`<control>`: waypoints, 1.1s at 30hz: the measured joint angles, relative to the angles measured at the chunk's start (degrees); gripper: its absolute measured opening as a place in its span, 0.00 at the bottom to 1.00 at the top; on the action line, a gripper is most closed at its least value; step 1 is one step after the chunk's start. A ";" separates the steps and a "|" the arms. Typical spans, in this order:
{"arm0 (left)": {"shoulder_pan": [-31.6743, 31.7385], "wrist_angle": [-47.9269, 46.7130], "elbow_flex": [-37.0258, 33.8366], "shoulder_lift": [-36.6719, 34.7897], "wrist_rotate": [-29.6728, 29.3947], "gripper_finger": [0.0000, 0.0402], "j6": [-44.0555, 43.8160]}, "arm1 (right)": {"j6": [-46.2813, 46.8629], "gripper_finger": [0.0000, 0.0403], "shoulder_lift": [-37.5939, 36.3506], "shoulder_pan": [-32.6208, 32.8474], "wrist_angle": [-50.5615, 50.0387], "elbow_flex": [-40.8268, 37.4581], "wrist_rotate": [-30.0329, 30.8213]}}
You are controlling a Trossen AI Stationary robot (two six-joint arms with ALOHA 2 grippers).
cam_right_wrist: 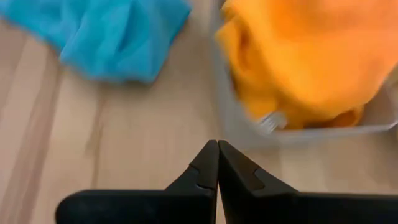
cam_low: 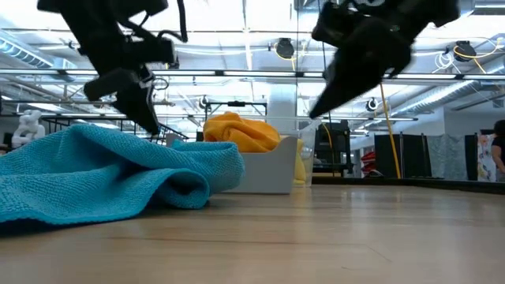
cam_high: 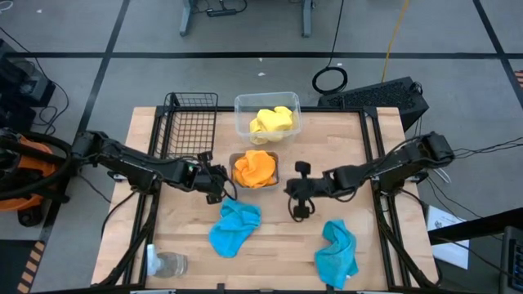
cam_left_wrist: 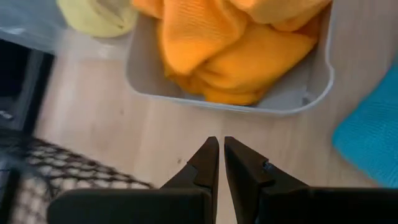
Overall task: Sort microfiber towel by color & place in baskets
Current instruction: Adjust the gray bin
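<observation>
The grey tray (cam_high: 254, 155) at the table's middle holds an orange towel (cam_high: 253, 168). Just beyond it the clear plastic tub (cam_high: 266, 100) holds a yellow towel (cam_high: 271, 121), and the black wire-mesh basket (cam_high: 190, 122) stands to the left of the tub. Two blue towels lie on the wooden table (cam_high: 384, 253): one (cam_high: 234, 226) just near of the tray, the other (cam_high: 337, 252) toward the near right. A clear spray bottle (cam_high: 167, 264) sits at the near left corner. The left gripper (cam_high: 219, 186) hovers just left of the tray with fingers nearly together, empty. The right gripper (cam_high: 297, 196) hovers just right of the tray, fingers pressed together, empty.
</observation>
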 joint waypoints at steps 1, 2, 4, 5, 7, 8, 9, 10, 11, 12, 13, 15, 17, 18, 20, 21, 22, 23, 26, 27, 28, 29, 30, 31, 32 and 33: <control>0.45 1.28 -0.82 0.00 0.99 0.08 0.91 | 0.52 0.00 -0.04 0.90 -1.52 0.00 0.00; 0.93 2.25 -1.49 0.00 1.92 0.08 1.88 | 0.69 0.00 -0.08 1.79 -2.84 0.00 0.00; 1.94 5.49 -2.48 0.01 3.41 0.08 3.26 | 0.47 0.00 -0.09 3.30 -5.25 0.00 -0.02; 2.53 7.47 -2.81 0.02 4.07 0.08 4.25 | 0.29 0.00 -0.11 3.88 -6.26 0.00 -0.07; 3.67 9.89 -3.36 0.00 4.86 0.08 6.34 | 0.50 0.00 -0.16 4.69 -7.75 0.00 -0.24; 4.27 10.83 -3.55 0.02 5.02 0.08 7.35 | 1.00 0.00 -0.20 5.03 -8.63 0.00 -0.26; 4.88 11.79 -3.64 0.02 5.15 0.08 8.38 | 1.77 0.00 -0.20 5.40 -9.47 0.00 -0.37; 5.52 12.77 -3.64 0.02 5.54 0.08 8.78 | 2.56 0.00 -0.20 5.69 -10.25 0.00 -1.04; 6.21 13.47 -3.64 0.02 6.01 0.08 9.39 | 3.37 0.00 -0.20 5.95 -11.15 0.00 -2.31; 6.82 13.88 -3.64 0.01 6.23 0.08 9.85 | 4.28 0.00 -0.20 6.21 -11.94 0.00 -3.67; 7.34 14.38 -3.67 0.02 6.51 0.08 10.12 | 5.14 0.00 -0.20 6.45 -12.61 0.00 -5.31; 8.29 15.83 -3.67 0.02 7.28 0.08 10.77 | 7.09 0.00 -0.20 6.97 -13.77 0.00 -7.86; 8.81 17.89 -3.67 0.07 8.14 0.08 11.73 | 9.05 0.00 -0.20 7.61 -14.74 0.00 -9.70; 9.13 19.07 -3.67 0.33 8.88 0.08 12.21 | 9.95 0.00 -0.20 7.93 -15.08 0.00 -10.66; 9.39 21.80 -3.67 1.10 11.68 0.08 13.67 | 11.50 0.00 -0.20 8.75 -15.97 0.00 -12.88; 9.39 22.87 -3.67 1.51 12.89 0.08 14.27 | 12.50 0.00 -0.34 9.19 -17.02 0.20 -14.31; 9.37 24.27 -3.67 2.06 13.97 0.08 14.47 | 13.77 0.00 -0.51 9.70 -18.61 0.72 -15.42; 9.37 25.54 -3.65 2.65 14.80 0.08 14.77 | 15.38 0.00 -0.65 10.23 -20.40 1.62 -16.40; 9.34 25.26 -3.55 3.59 15.16 0.08 15.76 | 19.83 0.00 -0.84 12.56 -27.53 5.48 -16.63; 9.36 25.35 -3.21 3.75 15.16 0.08 15.76 | 20.98 0.00 -0.86 13.61 -30.13 6.90 -16.32; 9.37 25.70 -3.00 3.82 15.13 0.08 15.77 | 22.04 0.00 -0.90 14.53 -32.01 8.27 -16.21; 9.35 25.51 -2.82 3.81 15.12 0.08 15.76 | 22.86 0.00 -0.94 15.48 -33.00 9.54 -16.25; 9.24 25.11 -2.50 3.78 15.11 0.08 15.74 | 23.49 0.00 -0.94 16.42 -33.50 10.78 -16.17; 8.98 24.58 -1.92 3.70 15.10 0.08 15.71 | 23.91 0.00 -0.94 17.36 -33.94 11.74 -15.66; 8.63 23.36 -1.29 3.31 15.08 0.08 15.49 | 24.10 0.00 -0.94 18.46 -34.33 12.56 -14.68; 8.26 21.40 -0.54 2.88 14.87 0.08 14.84 | 24.17 0.00 -0.94 19.49 -34.42 13.31 -13.51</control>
